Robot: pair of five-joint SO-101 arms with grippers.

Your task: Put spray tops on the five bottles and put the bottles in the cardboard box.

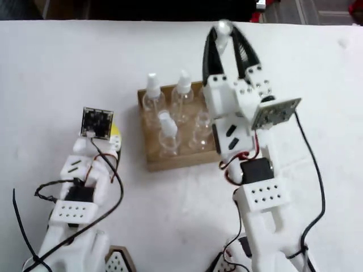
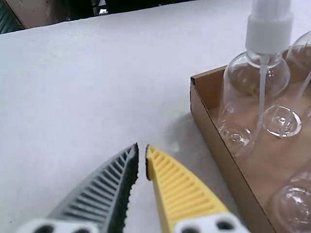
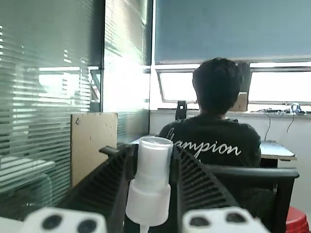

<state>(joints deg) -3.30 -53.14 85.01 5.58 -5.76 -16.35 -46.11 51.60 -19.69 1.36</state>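
Observation:
A shallow cardboard box (image 1: 176, 161) sits mid-table with several clear bottles standing in it. Three of them carry white spray tops (image 1: 153, 85), (image 1: 183, 81), (image 1: 167, 122). Another clear bottle (image 1: 202, 123) stands beside my right arm, partly hidden by it. My right gripper (image 1: 224, 29) is raised beyond the box's far right corner, shut on a white spray top (image 3: 149, 182) held upright between its black fingers. My left gripper (image 2: 141, 154) hovers low over the table left of the box, its grey and yellow fingers together and holding nothing. A topped bottle (image 2: 257, 73) stands in the box corner nearest it.
The box wall (image 2: 214, 141) lies just right of the left gripper's tips. White tabletop (image 1: 68, 68) stretches open to the left and behind the box. The right arm's body (image 1: 244, 113) overhangs the box's right side.

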